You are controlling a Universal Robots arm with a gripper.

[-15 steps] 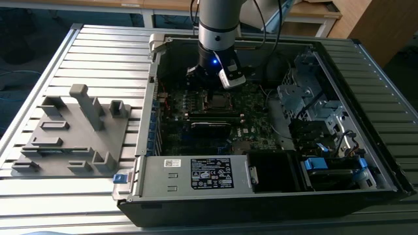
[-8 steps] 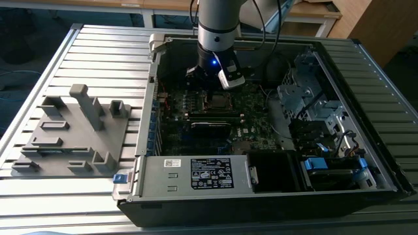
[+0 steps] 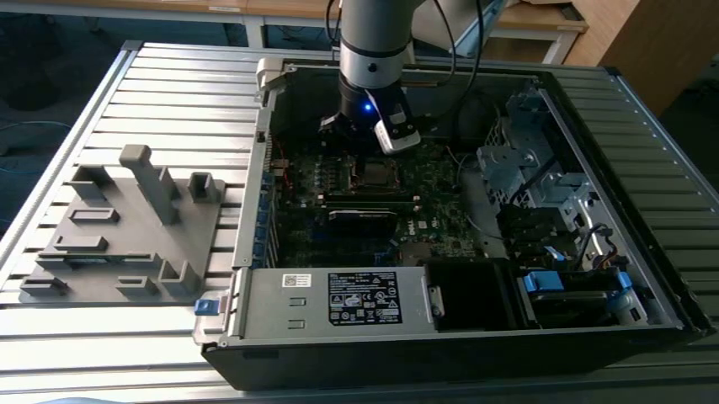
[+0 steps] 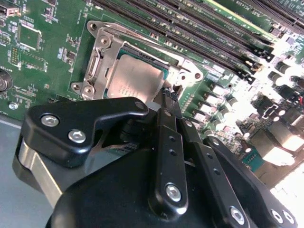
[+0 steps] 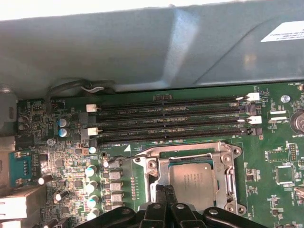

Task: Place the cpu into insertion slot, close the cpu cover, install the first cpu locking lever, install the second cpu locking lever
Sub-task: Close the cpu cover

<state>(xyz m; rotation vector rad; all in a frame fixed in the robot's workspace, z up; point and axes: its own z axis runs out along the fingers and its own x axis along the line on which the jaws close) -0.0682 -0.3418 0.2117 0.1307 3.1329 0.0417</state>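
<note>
Deep inside the open computer case (image 3: 450,353), which lies on a slatted metal table (image 3: 168,84), the arm (image 3: 371,42) reaches down over the green circuit board (image 3: 337,244). The case also holds a labelled grey power supply box (image 3: 337,296) along its near wall. The cpu (image 4: 135,81) lies flat in the insertion slot (image 3: 371,172), its dull silver top showing through the window of the cpu cover (image 4: 102,57), which is down around it. In both wrist views the gripper (image 4: 166,97) has its tips at the edge of that cover, just beside the cpu, with the jaws drawn together. Whether a thin lever wire is caught between them I cannot tell. Long black memory slots (image 5: 171,118) run along the board just beyond the socket, with nothing in them. On the table at the exterior view's left, apart from the case, sits a grey fixture tray (image 3: 113,278) with several upright posts.
</note>
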